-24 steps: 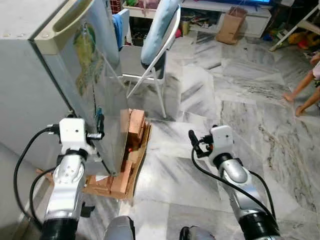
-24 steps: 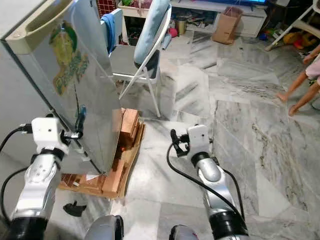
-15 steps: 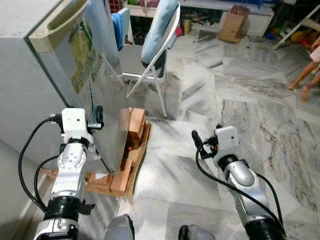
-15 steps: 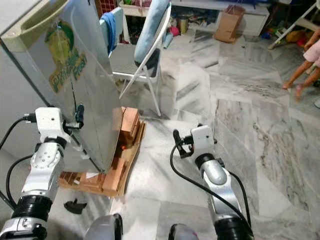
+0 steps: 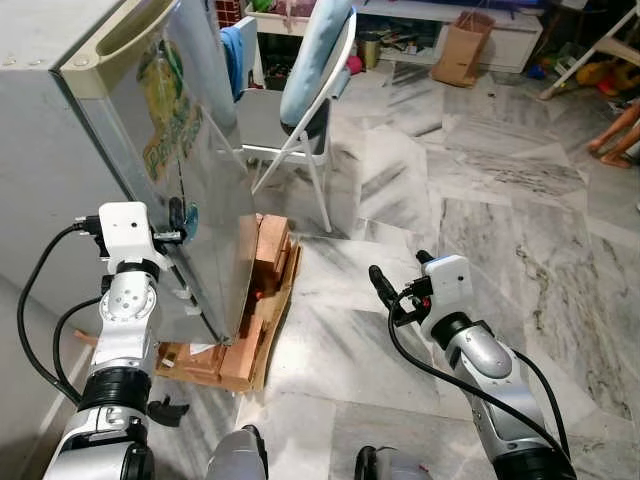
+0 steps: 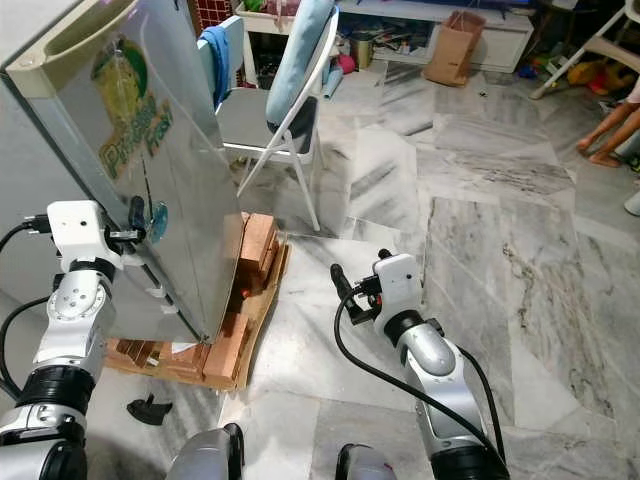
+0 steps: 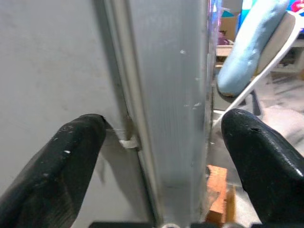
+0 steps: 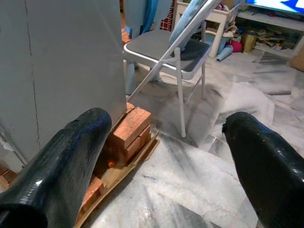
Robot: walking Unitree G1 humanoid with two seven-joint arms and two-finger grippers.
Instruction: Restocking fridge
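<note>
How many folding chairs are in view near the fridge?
1. The folding chair stands on the marble floor just beyond the fridge, a blue cushion against its backrest. Others may be hidden behind the fridge.

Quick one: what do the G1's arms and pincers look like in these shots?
Both arms are silver with black elbow collars and loose black cables. Each wrist carries a white boxy housing. The left pincer and right pincer each have two long, rounded black fingers, glossy up close.

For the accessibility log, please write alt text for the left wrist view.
The left gripper is open, its two black fingers straddling the fridge door's edge beside the grey fridge side. Behind stand a folding chair with a blue cushion and some bricks.
</note>
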